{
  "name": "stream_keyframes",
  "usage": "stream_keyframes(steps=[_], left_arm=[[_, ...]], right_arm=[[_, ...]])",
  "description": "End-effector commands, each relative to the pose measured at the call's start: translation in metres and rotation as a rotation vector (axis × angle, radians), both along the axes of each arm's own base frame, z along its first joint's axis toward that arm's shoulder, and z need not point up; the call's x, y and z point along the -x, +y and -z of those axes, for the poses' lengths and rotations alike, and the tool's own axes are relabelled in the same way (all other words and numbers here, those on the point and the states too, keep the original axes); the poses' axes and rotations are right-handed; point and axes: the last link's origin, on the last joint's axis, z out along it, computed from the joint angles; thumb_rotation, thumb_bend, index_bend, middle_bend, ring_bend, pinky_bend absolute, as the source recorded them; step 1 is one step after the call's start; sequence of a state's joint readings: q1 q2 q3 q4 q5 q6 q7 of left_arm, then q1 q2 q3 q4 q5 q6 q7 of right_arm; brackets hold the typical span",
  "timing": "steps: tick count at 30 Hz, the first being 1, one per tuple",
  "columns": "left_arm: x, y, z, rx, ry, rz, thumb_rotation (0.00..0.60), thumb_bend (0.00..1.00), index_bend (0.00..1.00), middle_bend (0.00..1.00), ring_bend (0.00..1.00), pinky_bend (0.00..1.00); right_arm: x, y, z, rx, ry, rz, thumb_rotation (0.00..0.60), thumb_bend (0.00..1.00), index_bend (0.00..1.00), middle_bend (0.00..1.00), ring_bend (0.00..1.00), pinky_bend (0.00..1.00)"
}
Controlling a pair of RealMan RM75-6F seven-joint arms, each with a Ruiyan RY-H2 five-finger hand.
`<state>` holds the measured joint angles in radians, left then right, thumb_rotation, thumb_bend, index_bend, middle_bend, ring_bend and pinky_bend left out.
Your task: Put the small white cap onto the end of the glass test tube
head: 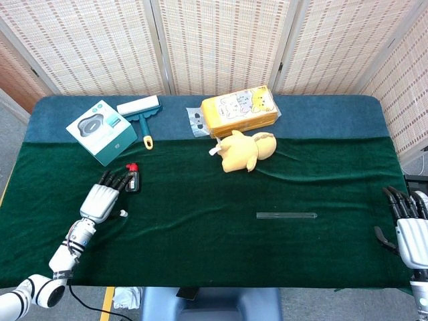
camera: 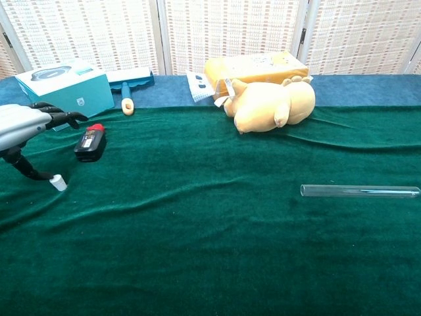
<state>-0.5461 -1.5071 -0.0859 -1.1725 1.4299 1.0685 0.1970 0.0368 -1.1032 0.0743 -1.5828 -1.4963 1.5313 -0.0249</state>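
Note:
The small white cap (head: 123,214) (camera: 59,182) stands on the green cloth at the left. My left hand (head: 101,200) (camera: 26,122) hovers just over it, fingers stretched forward and apart, thumb tip down beside the cap and holding nothing. The glass test tube (head: 286,215) (camera: 360,191) lies flat on the cloth right of centre, far from the cap. My right hand (head: 408,224) sits at the table's right edge with its fingers extended and empty, seen only in the head view.
A black device with a red tip (head: 132,179) lies just beyond the left hand's fingers. A teal box (head: 101,132), a lint roller (head: 139,110), a yellow packet (head: 241,110) and a yellow plush toy (head: 244,150) line the back.

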Motion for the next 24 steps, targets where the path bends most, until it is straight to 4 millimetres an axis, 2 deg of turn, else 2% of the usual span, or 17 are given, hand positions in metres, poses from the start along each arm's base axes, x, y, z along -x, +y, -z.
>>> stream_keyframes(steps=[1, 5, 7, 9, 11, 15, 17, 24], left_arm=[[-0.001, 0.000, -0.006, -0.018, -0.007, 0.003, 0.600, 0.20, 0.08, 0.20, 0.11, 0.01], [-0.002, 0.000, -0.021, -0.047, -0.036, -0.004, 0.600, 0.20, 0.09, 0.20, 0.11, 0.04], [-0.004, -0.004, -0.030, -0.053, -0.052, 0.007, 0.600, 0.20, 0.12, 0.21, 0.15, 0.10], [-0.007, -0.009, -0.035, -0.041, -0.082, 0.011, 0.600, 0.20, 0.17, 0.27, 0.23, 0.15], [-0.008, -0.015, -0.038, -0.011, -0.102, 0.016, 0.600, 0.21, 0.27, 0.37, 0.34, 0.24], [-0.012, -0.024, -0.036, 0.035, -0.094, 0.052, 0.600, 0.24, 0.39, 0.62, 0.59, 0.57], [-0.012, -0.025, -0.031, 0.050, -0.097, 0.059, 0.600, 0.25, 0.44, 0.75, 0.69, 0.68], [-0.006, -0.025, -0.016, 0.089, -0.097, 0.042, 0.600, 0.25, 0.47, 0.96, 0.86, 0.81]], right_arm=[[0.000, 0.001, 0.000, -0.001, 0.000, 0.001, 0.600, 0.40, 0.00, 0.12, 0.11, 0.05], [0.000, 0.001, -0.001, 0.002, 0.000, -0.004, 0.600, 0.40, 0.00, 0.12, 0.11, 0.05], [0.000, 0.002, -0.001, 0.003, -0.001, -0.004, 0.600, 0.40, 0.00, 0.12, 0.11, 0.05], [0.000, 0.002, -0.001, 0.004, -0.003, -0.004, 0.600, 0.40, 0.00, 0.12, 0.11, 0.05], [-0.001, 0.002, 0.000, 0.003, -0.003, -0.006, 0.600, 0.40, 0.00, 0.12, 0.11, 0.05], [-0.002, 0.001, 0.002, -0.005, -0.002, -0.007, 0.600, 0.40, 0.00, 0.12, 0.11, 0.05], [-0.002, 0.000, 0.003, -0.009, -0.002, -0.009, 0.600, 0.40, 0.00, 0.12, 0.11, 0.05], [-0.001, 0.000, 0.003, -0.012, -0.002, -0.001, 0.600, 0.40, 0.00, 0.12, 0.11, 0.05]])
